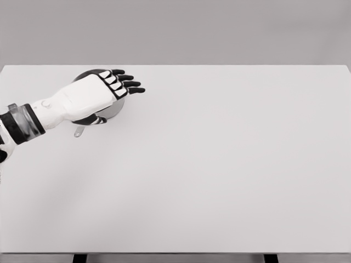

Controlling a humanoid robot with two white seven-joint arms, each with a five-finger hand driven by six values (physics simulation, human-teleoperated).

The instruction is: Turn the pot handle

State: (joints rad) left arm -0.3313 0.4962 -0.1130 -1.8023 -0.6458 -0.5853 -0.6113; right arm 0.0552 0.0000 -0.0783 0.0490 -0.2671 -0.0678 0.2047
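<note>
While I look down through the head camera, my left hand (101,90) sits over the far left part of the plain white rectangular tabletop (219,164), its white forearm coming in from the left edge with a grey and black banded cuff near the wrist. I see the back of the hand as a white shell, and the four black fingers (131,84) stretch out toward the right, slightly fanned and close to straight. They close on nothing that I can make out, so I read the hand as open, lying palm down.

Beneath it is the round grey metal pot (109,109), mostly hidden by the hand. I can see only a dark curved strip of its rim behind the knuckles and a patch of grey wall below the palm. Whether the palm is touching the pot or merely above it I cannot tell from this angle. A short, thin grey pot handle (79,131) pokes out from under the hand toward the lower left, ending just beside the wrist, and the dark thumb tip seems to lie close to where it meets the pot.

My right hand does not show anywhere. At the bottom edge two dark table legs (80,258) peek out below the near side of the tabletop.
</note>
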